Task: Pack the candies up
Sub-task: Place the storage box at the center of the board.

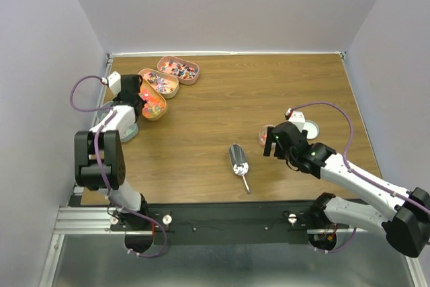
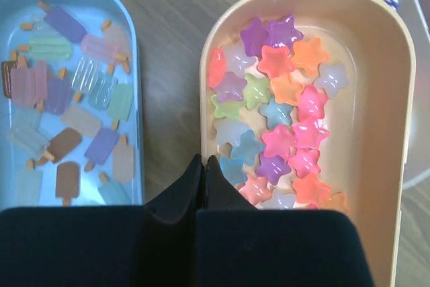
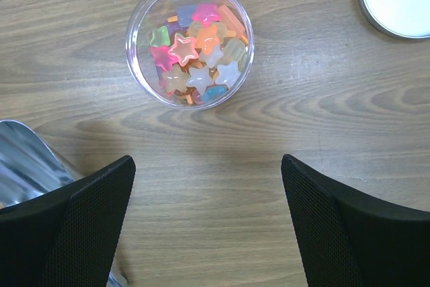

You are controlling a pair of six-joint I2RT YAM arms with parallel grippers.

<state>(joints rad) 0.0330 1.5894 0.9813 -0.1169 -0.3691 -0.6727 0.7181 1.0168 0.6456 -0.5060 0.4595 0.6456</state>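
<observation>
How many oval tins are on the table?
4. Three form a diagonal row far left: pink tin, middle tin, tan tin. The blue tin lies partly under the left arm.

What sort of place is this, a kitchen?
Probably a robot test booth: plain walls box in a wooden table, and a left arm and right arm are bolted at its near edge.

Table top [image 1: 269, 99] is seen as wood-grain, smooth, low sheen. Candies [image 2: 282, 99] are shown glossy & translucent, plastic-looking. Tan tin [image 2: 384, 132] is finished smooth & satin inside; blue tin [image 2: 134, 65] to its left is glossier. Jar [image 3: 132, 45] is made of clear plastic w/ highlights on rim. Scoop [image 1: 238, 158] is formed of polished metal, mirror-like. Right gripper [image 3: 207, 160] pads [image 3: 87, 226] are covered in matt black, fine-mesh texture.
</observation>
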